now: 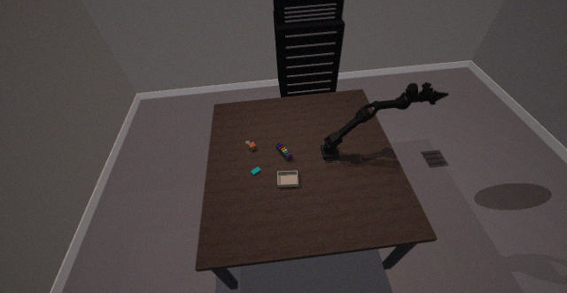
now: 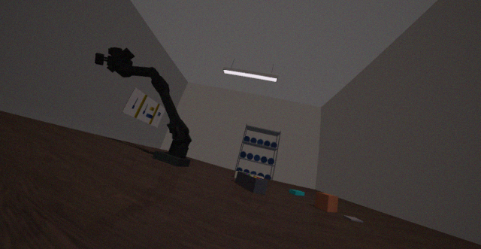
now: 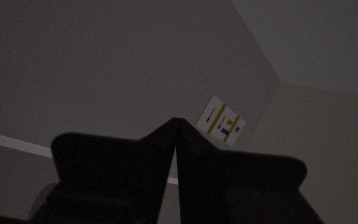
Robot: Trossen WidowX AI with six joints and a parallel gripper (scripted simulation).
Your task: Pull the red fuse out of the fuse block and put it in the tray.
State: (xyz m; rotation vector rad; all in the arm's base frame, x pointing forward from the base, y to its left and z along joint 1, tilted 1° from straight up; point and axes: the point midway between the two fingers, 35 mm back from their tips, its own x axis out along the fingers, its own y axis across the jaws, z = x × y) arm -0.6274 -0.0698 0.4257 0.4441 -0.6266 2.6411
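Note:
The red fuse (image 1: 281, 147) sits in the dark fuse block (image 1: 290, 158) (image 2: 259, 187), near the block's far end in the top view, in a row with blue, yellow, green and purple fuses. In the exterior view the fuse tops are too small to tell apart well. The pale, open tray (image 1: 288, 186) stands in front of the block in the top view, and no fuse shows in it. My gripper (image 1: 446, 94) (image 3: 177, 123) is shut and empty, its fingertips meeting in the wrist view. It is raised high beyond the table's right edge, far from block and tray, pointing away from them.
An orange block (image 1: 252, 145) (image 2: 327, 202) and a small pale flat piece (image 1: 247, 142) (image 2: 353, 219) lie left of the fuse block in the top view. A teal block (image 1: 255, 171) (image 2: 297, 192) lies left of the tray. A black cabinet (image 1: 310, 29) stands behind the table.

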